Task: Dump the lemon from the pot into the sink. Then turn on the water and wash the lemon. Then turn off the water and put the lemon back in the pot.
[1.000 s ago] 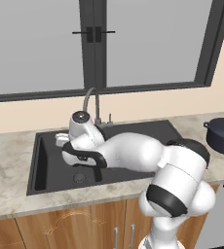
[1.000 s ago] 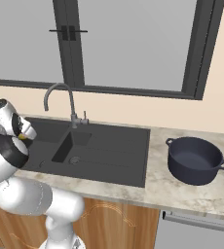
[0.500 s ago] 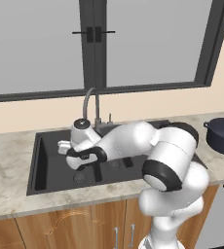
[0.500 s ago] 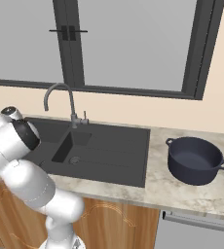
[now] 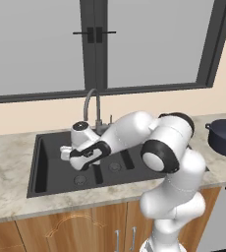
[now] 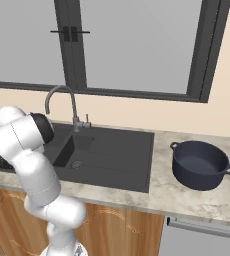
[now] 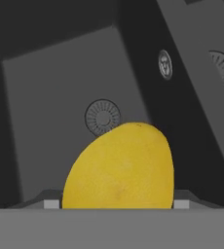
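One black sink (image 6: pixel 112 155) in marble counter (image 6: pixel 197 200)

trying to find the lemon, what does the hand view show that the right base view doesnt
Hand view: the lemon fills the lower middle, sitting between the gripper tips, with a round drain of the basin behind it.

Right base view: the pot stands on the counter to the right of the sink, with nothing visible inside it, and the faucet rises at the sink's back edge.

Both: the black sink and its drain.
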